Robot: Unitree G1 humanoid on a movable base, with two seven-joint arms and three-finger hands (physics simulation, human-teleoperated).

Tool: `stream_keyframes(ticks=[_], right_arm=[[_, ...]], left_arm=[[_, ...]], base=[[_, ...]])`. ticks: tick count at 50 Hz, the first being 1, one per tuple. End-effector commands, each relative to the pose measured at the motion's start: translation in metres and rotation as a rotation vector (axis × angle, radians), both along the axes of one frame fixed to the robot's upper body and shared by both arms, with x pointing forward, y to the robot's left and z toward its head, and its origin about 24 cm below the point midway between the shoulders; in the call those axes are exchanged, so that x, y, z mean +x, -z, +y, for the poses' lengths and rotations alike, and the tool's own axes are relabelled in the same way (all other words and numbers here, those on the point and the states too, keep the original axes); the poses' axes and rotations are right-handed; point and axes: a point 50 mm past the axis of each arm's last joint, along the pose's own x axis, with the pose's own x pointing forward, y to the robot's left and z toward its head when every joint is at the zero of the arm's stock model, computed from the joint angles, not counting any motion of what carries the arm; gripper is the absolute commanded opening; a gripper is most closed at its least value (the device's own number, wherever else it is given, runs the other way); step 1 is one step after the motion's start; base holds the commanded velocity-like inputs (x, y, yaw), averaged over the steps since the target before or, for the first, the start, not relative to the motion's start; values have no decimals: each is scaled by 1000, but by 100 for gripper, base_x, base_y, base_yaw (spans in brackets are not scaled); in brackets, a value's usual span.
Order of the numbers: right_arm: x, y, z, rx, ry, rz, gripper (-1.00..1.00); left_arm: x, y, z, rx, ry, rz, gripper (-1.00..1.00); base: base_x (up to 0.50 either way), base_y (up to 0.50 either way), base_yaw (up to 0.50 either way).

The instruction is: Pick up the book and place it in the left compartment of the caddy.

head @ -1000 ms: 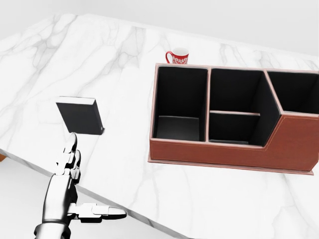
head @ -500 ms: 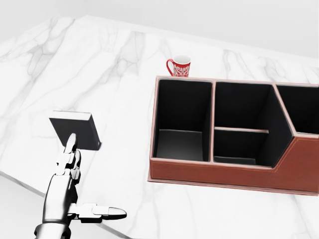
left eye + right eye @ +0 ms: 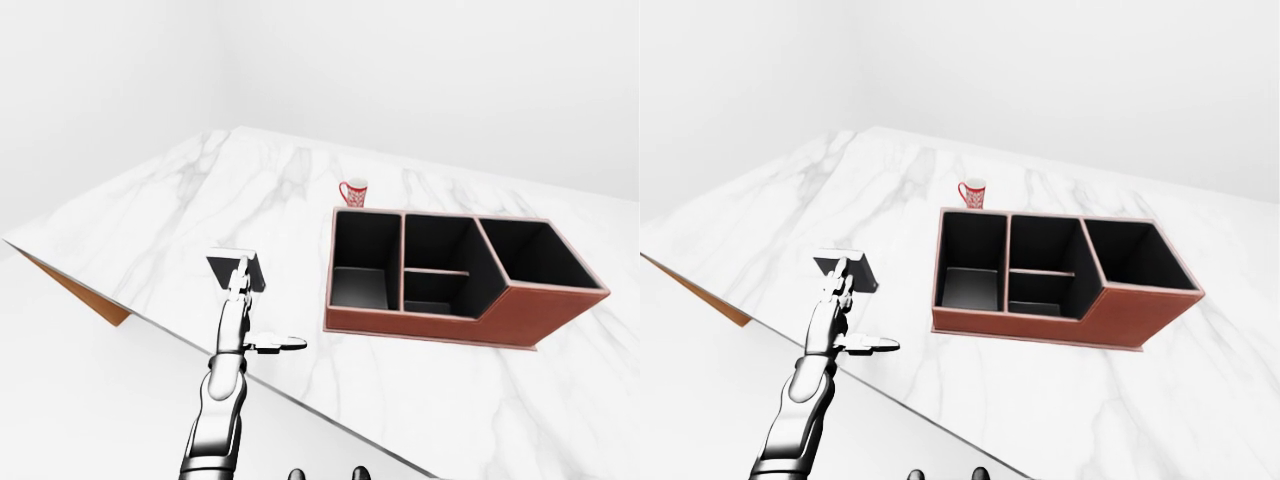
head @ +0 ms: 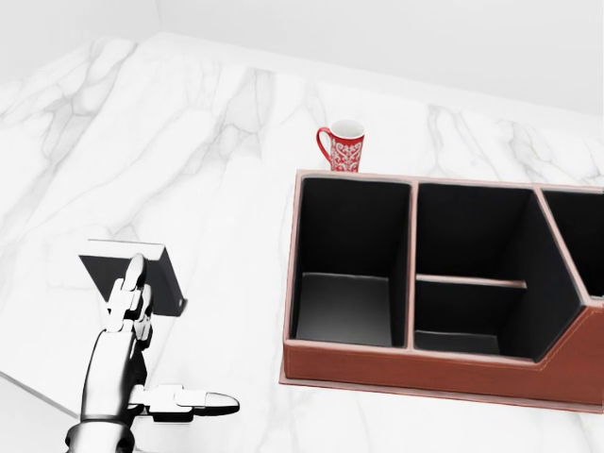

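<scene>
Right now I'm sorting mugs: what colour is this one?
Red with a white pattern, white inside; the mug shows best in the head view.

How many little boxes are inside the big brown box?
4 in the caddy, head view: a tall left one, two stacked in the middle, upper and lower, and one cut off at the right edge.

A big white stone table is sitting in a plain white room.

The table top (image 3: 180, 215) is showing grey wavy lines all over, like marble. Its near edge is running slantwise across the left-eye view, and a brown side (image 3: 75, 292) is peeking out under it at the left. The walls (image 3: 420, 70) are looking smooth and white. Soft, even light is falling on everything.
</scene>
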Motion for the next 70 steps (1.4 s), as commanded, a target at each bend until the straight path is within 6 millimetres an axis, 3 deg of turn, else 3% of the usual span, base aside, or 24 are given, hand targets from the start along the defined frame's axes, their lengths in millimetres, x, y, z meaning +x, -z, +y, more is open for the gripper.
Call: stream_keyframes(ticks=[1,31,44,54,62,64,70], right_arm=[[0,-1,1,-4,-2,-1,100],[0,-1,1,-6,-3,4,100],[0,-1,2,-9,-12,-10,100],[1,-2,3,-15,-17,-12,100],[1,-2,3,-17,-18,-11,100],[1,-3,3,-17,-17,-11,100],[1,-2,3,-18,-19,-12,100]], left_arm=[[0,-1,0,-4,0,-5,100],[-1,0,0,1,1,-1,100],[-5,-8,5,40,-61,-42,100],[-8,-7,16,348,-231,-71,100],[-10,-20,32,542,-425,-178,100],[-14,-33,37,673,-523,-272,100],[-16,-44,24,944,-457,-375,100]], base=[[16,8,0],[17,8,0],[11,4,0],[0,0,0],[0,0,0],[0,0,0],[0,0,0]])
